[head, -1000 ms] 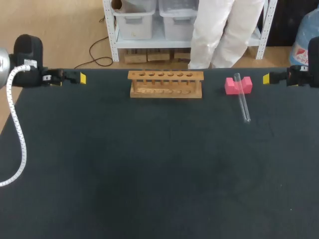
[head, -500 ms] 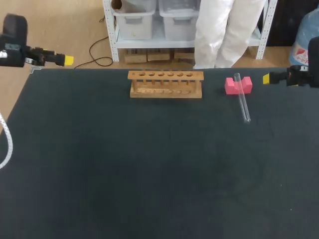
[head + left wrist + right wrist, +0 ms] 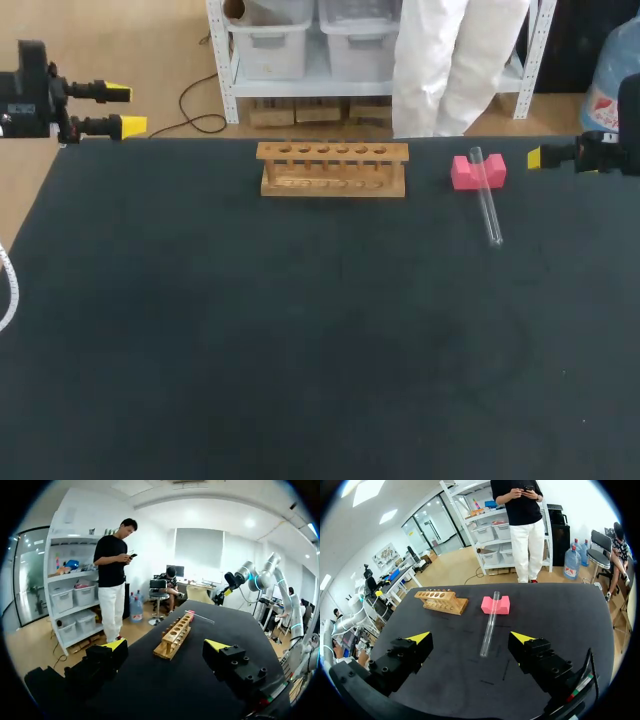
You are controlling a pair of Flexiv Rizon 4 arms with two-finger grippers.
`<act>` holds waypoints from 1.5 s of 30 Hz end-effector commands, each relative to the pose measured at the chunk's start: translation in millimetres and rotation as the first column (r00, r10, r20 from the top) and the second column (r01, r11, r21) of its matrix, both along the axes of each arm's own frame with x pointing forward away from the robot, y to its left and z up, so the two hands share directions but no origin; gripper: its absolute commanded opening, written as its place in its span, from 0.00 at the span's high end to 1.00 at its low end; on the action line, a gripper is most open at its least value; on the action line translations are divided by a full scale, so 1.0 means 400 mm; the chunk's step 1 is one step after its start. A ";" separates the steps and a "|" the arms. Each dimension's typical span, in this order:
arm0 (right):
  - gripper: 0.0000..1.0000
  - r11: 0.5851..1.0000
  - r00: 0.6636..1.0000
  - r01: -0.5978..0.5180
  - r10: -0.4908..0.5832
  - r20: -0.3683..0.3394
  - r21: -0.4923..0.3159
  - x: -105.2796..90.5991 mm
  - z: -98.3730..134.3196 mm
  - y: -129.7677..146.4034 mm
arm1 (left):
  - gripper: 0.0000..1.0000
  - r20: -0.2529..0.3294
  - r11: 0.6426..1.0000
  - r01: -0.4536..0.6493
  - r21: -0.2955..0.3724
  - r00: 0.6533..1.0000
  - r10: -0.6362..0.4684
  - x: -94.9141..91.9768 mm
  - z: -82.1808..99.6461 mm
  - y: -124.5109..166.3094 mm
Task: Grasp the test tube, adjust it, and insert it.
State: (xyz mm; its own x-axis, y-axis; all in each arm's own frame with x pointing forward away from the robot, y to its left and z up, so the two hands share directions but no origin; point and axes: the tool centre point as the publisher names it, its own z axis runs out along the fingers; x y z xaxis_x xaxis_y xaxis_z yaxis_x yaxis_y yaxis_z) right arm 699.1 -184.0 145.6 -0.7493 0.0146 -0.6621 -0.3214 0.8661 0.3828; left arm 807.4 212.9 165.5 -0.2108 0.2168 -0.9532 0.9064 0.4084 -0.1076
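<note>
One wide dark surface (image 3: 300,350) carries all the things of the task. Of our two arms, only the left arm (image 3: 35,95) has moved. A second ago its jaws were at the far left edge of the surface. Now they are lifted to the upper left of the frame and turned, released, with nothing between them. The right arm (image 3: 605,150) has stayed at the right edge, its jaws also released and empty, near the tube but not touching it. So we judge that the grasp is not yet begun, and probably the right arm will take it. The wooden rack (image 3: 333,170), in the upper middle, has six holes, all empty. Right of it, the pink block (image 3: 463,172) supports one end of the test tube (image 3: 488,205). The tube lies tilted, its other end on the surface, and it looks empty.
</note>
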 end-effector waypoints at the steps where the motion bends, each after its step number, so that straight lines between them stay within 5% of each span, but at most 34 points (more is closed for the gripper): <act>1: 0.00 1.000 1.000 0.006 -0.006 -0.001 -0.007 -0.004 0.003 0.002 | 0.00 -0.008 0.981 0.169 -0.095 0.985 -0.170 0.048 -0.042 -0.020; 13: 0.00 1.000 1.000 0.006 -0.006 -0.001 -0.007 -0.004 0.003 0.002 | 0.00 -0.016 0.982 0.183 -0.044 0.983 -0.184 0.097 -0.108 -0.073; 34: 0.00 1.000 1.000 0.006 -0.006 -0.001 -0.007 -0.004 0.003 0.002 | 0.00 0.001 0.981 0.190 -0.023 0.982 -0.190 0.086 -0.111 -0.082; 38: 0.00 0.973 0.997 -0.014 -0.004 -0.077 -0.228 0.005 -0.019 -0.024 | 0.00 0.001 0.981 0.190 -0.023 0.982 -0.190 0.086 -0.111 -0.082; 45: 0.00 0.919 0.994 0.078 -0.101 -0.040 -0.386 0.045 -0.050 -0.010 | 0.00 0.001 0.981 0.190 -0.023 0.982 -0.190 0.086 -0.111 -0.082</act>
